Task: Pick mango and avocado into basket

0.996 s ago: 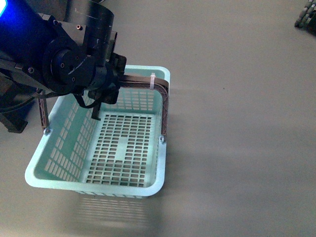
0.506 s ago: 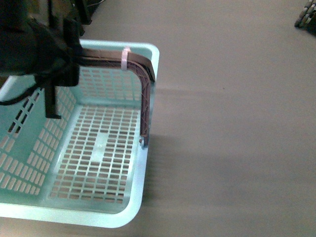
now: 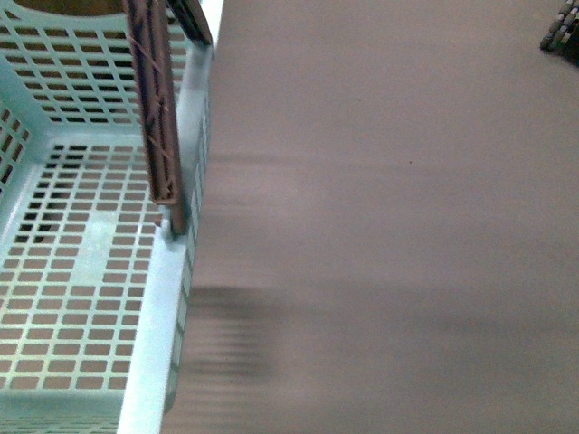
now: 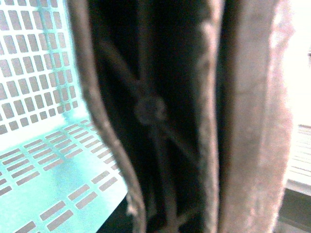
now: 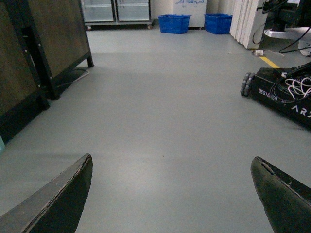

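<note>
- Basket [image 3: 172, 298]: aqua-teal, slotted, at the near left of the front view and cut off by the frame. Only its right rim, part of the far wall and part of the floor show.
- Handle [image 3: 156, 108]: brown with lattice ribs. It rises over the basket's right rim, and its foot is pinned at that rim.
- Grey ground shows through the slots of the basket's floor.
- Shadow [image 3: 226, 312]: a blurred dark patch on the ground just right of the basket.
- Grey floor [image 3: 389, 199] lies to the right of the basket.
- Small dark wheeled object [image 3: 563, 32]: far right of the basket and well apart from it, too small to identify.
- Left wrist view: the handle is right up against the lens and blurred, with the basket's slotted wall and floor beside it.
- Left gripper: no fingers can be made out in any view, so I cannot tell whether it grips.
- Right gripper [image 5: 170, 194]: its dark fingers [image 5: 58, 199] are spread wide with nothing between them. Its place relative to the basket cannot be told.
- Seen past the right gripper: a dark cabinet [image 5: 48, 48], two blue crates [image 5: 175, 23] and a black wheeled base [image 5: 284, 94] with cables.
</note>
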{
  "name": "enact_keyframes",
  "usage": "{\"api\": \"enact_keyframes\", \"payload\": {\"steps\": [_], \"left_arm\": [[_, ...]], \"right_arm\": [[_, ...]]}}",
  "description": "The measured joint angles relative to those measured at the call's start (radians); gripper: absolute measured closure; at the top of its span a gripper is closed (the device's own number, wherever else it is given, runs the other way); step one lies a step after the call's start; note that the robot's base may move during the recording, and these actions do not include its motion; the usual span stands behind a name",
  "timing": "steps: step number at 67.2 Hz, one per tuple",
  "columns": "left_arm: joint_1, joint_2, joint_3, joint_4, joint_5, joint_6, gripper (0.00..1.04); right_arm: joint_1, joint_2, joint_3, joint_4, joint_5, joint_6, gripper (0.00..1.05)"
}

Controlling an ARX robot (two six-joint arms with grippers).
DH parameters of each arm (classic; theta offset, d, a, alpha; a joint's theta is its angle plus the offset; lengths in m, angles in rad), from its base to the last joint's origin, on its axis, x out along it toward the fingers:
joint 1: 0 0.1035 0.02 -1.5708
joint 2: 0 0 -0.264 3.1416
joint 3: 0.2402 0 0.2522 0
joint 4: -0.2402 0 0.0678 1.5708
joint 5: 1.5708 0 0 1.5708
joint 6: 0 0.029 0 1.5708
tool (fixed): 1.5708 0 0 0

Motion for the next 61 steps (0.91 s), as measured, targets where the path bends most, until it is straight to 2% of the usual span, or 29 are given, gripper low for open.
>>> {"api": "enact_keyframes", "payload": {"steps": [18, 61], "left_arm": [[-0.085, -0.197, 0.012, -0.172, -0.04, 0.077, 0.9], [-0.088, -0.202, 0.012, -0.179, -0.053, 0.12, 0.9]], "right_arm": [[0.0, 0.0, 0.0, 0.0, 0.0, 0.0, 0.09], [0.0, 0.0, 0.0, 0.0, -0.001, 0.0, 0.09]]}}
